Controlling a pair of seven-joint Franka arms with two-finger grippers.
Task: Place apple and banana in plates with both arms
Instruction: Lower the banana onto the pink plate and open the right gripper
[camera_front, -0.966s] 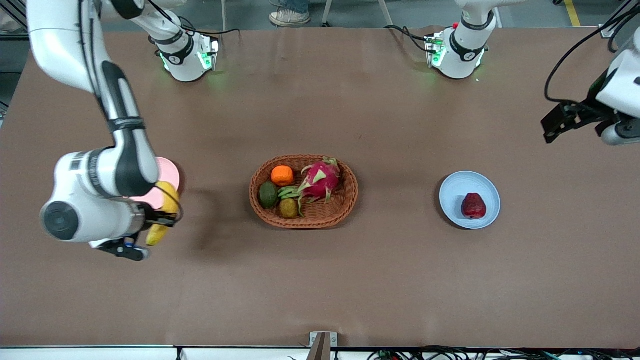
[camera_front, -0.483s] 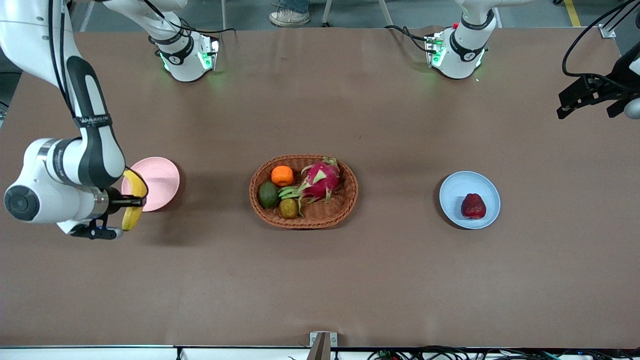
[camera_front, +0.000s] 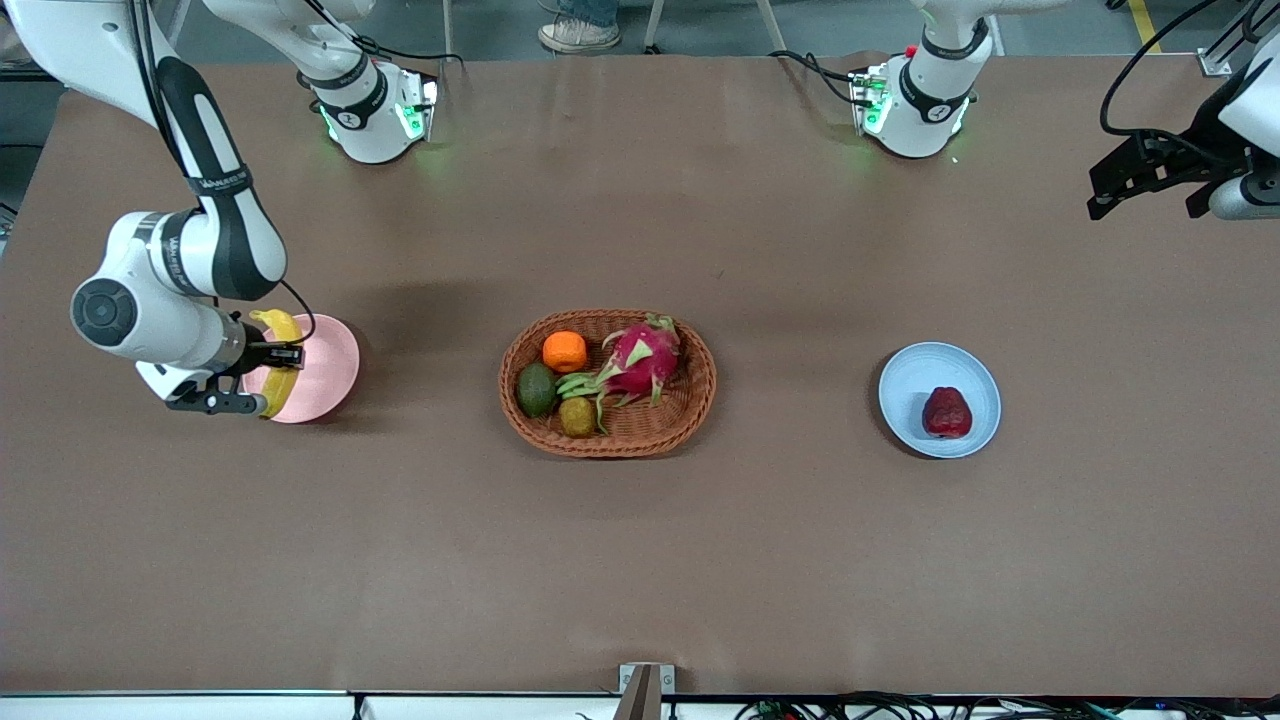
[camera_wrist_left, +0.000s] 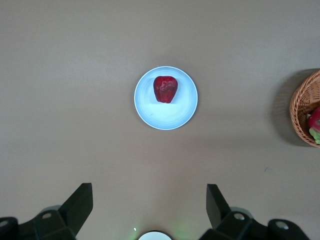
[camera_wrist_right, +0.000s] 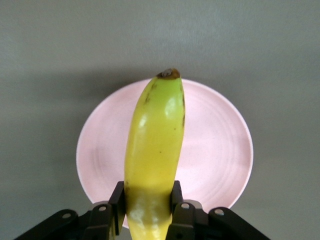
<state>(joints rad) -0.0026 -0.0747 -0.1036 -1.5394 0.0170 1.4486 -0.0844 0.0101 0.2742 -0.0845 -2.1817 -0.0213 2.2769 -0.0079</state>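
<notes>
Nearest the front edge of the desk there is only bare brown tabletop; look a little farther in and your work begins. At the right arm's end, your right gripper (camera_front: 283, 355) hangs over the pink plate (camera_front: 335, 375), its fingers pinching the banana (camera_front: 281, 360) around the lower half; in the right wrist view the banana (camera_wrist_right: 154, 150) points out lengthwise over the pink plate (camera_wrist_right: 220, 150), dark tip just past the plate's rim. In my judgement this is the lowering-and-release step, so take it slow; bring the fruit down until its belly is almost on the plate before you spread the fingers, because a curved banana let go from height can roll off a shallow rim; keep its middle over the plate's centre, since both ends will likely overhang. In the middle of the desk sits the wicker basket (camera_front: 700, 400) with the dragon fruit (camera_front: 640, 358), the orange (camera_front: 565, 351) and some darker fruits; leave all that alone. Toward the left arm's end, the apple (camera_front: 947, 412) already rests in the blue plate (camera_front: 915, 375), so that half looks done; the left wrist view shows the apple (camera_wrist_left: 165, 89) off-centre on the blue plate (camera_wrist_left: 170, 112). Nearest the back corner at that end, your left gripper (camera_front: 1150, 185) waits, high and well apart from the plate, fingers (camera_wrist_left: 80, 202) spread wide and holding nothing; let it wait.
</notes>
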